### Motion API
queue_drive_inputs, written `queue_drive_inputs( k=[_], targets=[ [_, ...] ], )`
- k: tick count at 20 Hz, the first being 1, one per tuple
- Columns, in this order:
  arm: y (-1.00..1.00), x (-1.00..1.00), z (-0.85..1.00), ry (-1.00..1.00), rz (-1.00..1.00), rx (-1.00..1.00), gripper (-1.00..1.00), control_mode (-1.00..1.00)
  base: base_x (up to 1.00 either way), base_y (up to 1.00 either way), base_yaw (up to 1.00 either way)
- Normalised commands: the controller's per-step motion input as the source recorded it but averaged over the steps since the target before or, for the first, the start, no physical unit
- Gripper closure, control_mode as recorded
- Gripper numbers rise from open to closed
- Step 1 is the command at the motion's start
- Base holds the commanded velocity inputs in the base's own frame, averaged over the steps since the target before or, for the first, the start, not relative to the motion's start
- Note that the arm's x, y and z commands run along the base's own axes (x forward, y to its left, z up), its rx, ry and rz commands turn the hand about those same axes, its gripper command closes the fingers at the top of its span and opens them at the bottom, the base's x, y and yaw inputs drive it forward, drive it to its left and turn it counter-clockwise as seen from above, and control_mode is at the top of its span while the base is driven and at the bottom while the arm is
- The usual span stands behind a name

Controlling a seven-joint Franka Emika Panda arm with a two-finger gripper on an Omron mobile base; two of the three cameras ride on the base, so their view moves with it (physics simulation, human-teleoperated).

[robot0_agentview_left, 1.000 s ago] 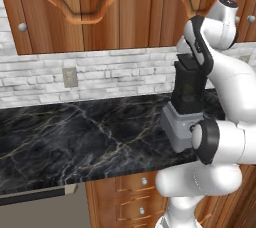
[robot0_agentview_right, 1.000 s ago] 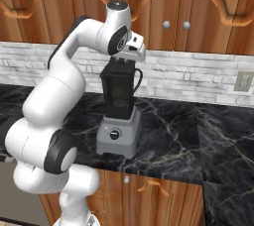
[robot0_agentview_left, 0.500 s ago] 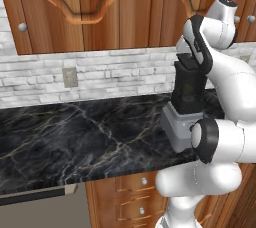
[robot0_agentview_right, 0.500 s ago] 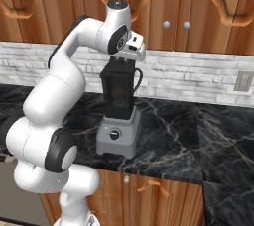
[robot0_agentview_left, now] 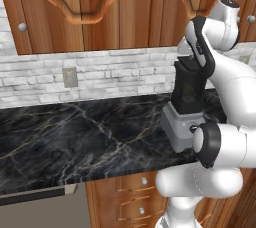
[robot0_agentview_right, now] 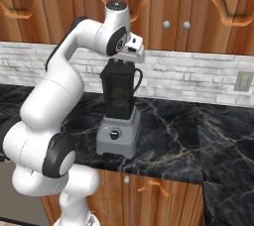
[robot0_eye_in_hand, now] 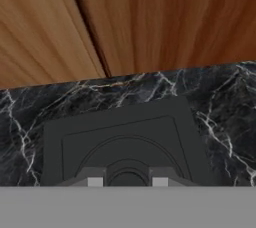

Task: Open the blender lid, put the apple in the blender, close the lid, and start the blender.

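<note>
Gripper (robot0_eye_in_hand: 127, 181) jaws apart with wide gap, tips right at blender lid (robot0_eye_in_hand: 120, 142); whether they pinch lid's small raised centre cannot be told. Hand points straight down over jar top, arm arched up from base and folded over it. Blender (robot0_agentview_right: 118, 121) stands on black marble counter (robot0_agentview_right: 188, 136) near front edge; lid sits on jar.

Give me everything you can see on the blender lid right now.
The blender lid is a flat, matte black, squarish cap with a raised inner panel and concentric arcs around a central knob. It sits level on the rim of the dark jar, apparently closed, above the black marble counter. The end effector is directly over it, fingertips at either side of the central knob, jaws apart; actual contact cannot be confirmed.
</note>
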Motion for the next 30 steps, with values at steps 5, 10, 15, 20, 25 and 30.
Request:
queue_drive_inputs(
  k=[5,10,15,20,25,30],
  targets=[
    [0.16,0.02,0.0,0.0,0.0,0.0,1.0,-1.0,0.0,0.0,0.0],
    [0.11,0.22,0.0,0.0,-0.03,0.0,1.0,-1.0,0.0,0.0,0.0],
    [-0.01,0.17,0.0,-0.02,-0.13,0.0,1.0,-1.0,0.0,0.0,0.0],
    [-0.12,0.12,-0.01,-0.05,-0.09,0.0,1.0,-1.0,0.0,0.0,0.0],
    [-0.33,0.0,-0.36,-0.08,-0.02,0.0,1.0,-1.0,0.0,0.0,0.0],
    [-0.22,0.0,-0.49,-0.15,-0.03,0.0,1.0,-1.0,0.0,0.0,0.0]
  ],
)
